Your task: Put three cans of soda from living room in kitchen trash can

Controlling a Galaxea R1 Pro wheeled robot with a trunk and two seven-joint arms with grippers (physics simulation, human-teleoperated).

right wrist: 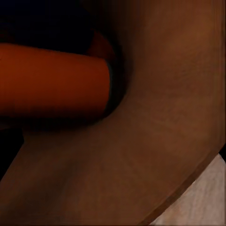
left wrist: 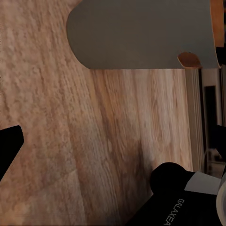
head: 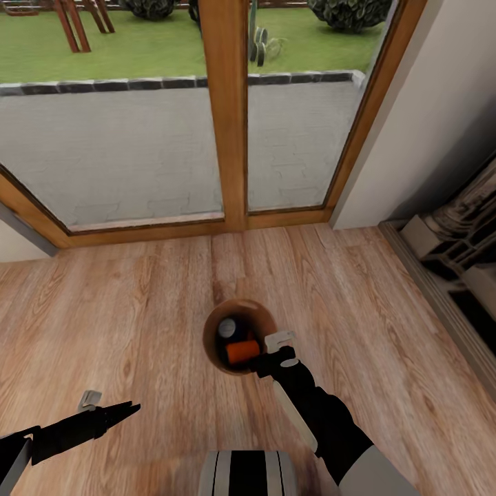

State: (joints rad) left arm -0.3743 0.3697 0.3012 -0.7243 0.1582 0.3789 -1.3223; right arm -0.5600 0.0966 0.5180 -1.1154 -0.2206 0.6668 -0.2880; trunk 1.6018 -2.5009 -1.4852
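Observation:
The tash can (head: 215, 318) stands on the wood floor before the glass doors, brown inside. A dark blue can of soda (head: 226, 328) with a silver top lies in it. My right gripper (head: 265, 355) reaches over the near rim, open, with an orange can of soda (head: 242, 352) lying sideways inside the opening. The right wrist view has that orange can (right wrist: 52, 80) close up against the bin's brown inner wall (right wrist: 155, 141). My left gripper (head: 131, 411) hangs low at the left, apart from the bin, open and holding nothing. In the left wrist view, one black finger (left wrist: 8, 146) and the bin's grey outside (left wrist: 141, 33) show.
Wood-framed glass doors (head: 227, 110) close off the far side, with a patio and lawn beyond. An off-white wall (head: 427, 117) and a grey unit (head: 455, 262) run along the right. Bare wood floor (head: 124, 310) lies left of the bin.

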